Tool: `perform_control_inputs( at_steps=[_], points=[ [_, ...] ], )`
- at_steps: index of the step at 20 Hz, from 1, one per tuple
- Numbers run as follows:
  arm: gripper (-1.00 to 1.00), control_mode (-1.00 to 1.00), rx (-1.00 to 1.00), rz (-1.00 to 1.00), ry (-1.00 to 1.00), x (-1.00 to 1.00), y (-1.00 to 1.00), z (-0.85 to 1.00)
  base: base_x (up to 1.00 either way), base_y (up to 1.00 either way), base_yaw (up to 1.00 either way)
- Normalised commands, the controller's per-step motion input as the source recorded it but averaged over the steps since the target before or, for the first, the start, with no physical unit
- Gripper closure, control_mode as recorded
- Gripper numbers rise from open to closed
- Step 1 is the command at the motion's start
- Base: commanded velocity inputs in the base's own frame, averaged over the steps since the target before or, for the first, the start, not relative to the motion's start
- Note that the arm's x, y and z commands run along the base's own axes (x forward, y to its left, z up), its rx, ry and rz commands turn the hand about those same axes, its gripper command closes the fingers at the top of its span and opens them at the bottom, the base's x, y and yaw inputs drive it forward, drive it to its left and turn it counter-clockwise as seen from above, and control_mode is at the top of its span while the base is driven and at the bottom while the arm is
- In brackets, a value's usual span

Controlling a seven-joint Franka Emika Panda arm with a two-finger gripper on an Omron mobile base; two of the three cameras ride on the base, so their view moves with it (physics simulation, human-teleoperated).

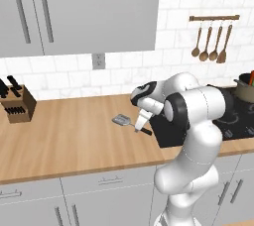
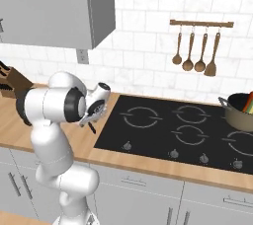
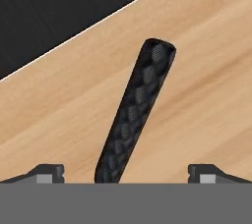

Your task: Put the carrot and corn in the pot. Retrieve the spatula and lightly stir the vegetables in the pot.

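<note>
The spatula lies flat on the wooden counter just left of the cooktop, its slotted grey blade (image 1: 121, 119) pointing left and its thin black handle (image 3: 135, 115) running toward the stove. My gripper (image 1: 140, 127) hangs right over the handle, open; in the hand view its fingertips (image 3: 47, 173) stand wide apart on either side of the handle without touching it. The tan pot (image 2: 242, 113) sits on the far right burner. The orange-red carrot (image 2: 248, 101) and the yellow-green corn (image 2: 251, 106) stick up out of it.
The black cooktop (image 2: 173, 130) begins just right of the spatula. A knife block (image 1: 17, 102) stands at the counter's far left. Brown wooden spoons and a wooden spatula (image 2: 195, 51) hang on a wall rail. Grey cabinets (image 1: 79, 9) hang overhead.
</note>
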Motion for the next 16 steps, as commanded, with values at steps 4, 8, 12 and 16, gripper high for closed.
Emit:
perform_control_inputs(
  at_steps=[4,8,12,16],
  points=[
    [-1.0,-1.0,0.0,-0.11,0.09,0.04,0.0,-0.26,0.0,0.0,0.0],
    [-1.0,-1.0,0.0,-0.02,-0.06,-0.08,0.0,-0.27,0.0,0.0,0.0],
    [-1.0,-1.0,-0.03,0.0,-0.17,-0.28,-0.02,-0.29,0.0,0.0,0.0],
    [-1.0,-1.0,-0.01,0.0,-0.16,-0.37,-0.08,-0.17,0.0,0.0,0.0]
  ],
)
